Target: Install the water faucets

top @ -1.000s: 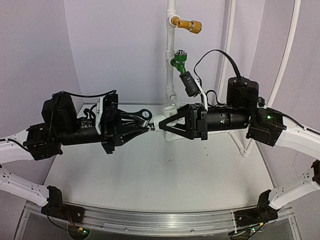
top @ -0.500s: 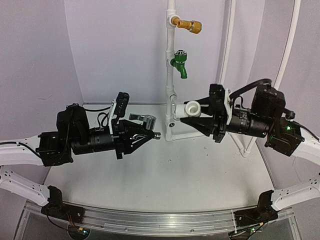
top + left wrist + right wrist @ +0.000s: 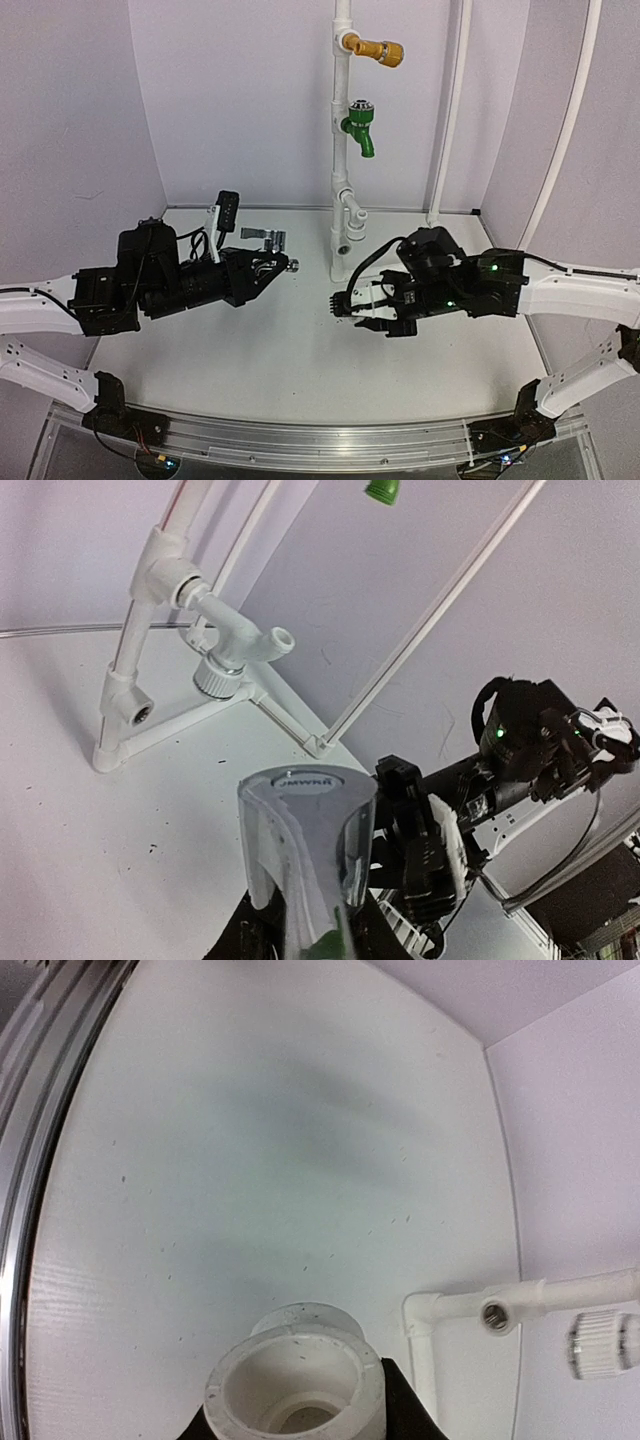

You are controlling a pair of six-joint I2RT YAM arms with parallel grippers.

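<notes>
My left gripper is shut on the shiny silver tap, left of the white pipe stand. The tap's threaded end points right. In the left wrist view its lever handle stands up between my dark fingers. My right gripper hangs low over the table, right of the stand's foot. In the right wrist view it is shut on the white plastic fitting, whose round socket faces the camera. That fitting is mostly hidden in the top view.
The stand carries a yellow-brass tap at the top, a green tap below it and a white branch piece lower down. A small threaded socket opens near its foot. White tubes rise at the back right.
Both arms have drawn apart and back from the pipe stand. The left went left with the silver tap. The right swung down toward the table with the white fitting.
</notes>
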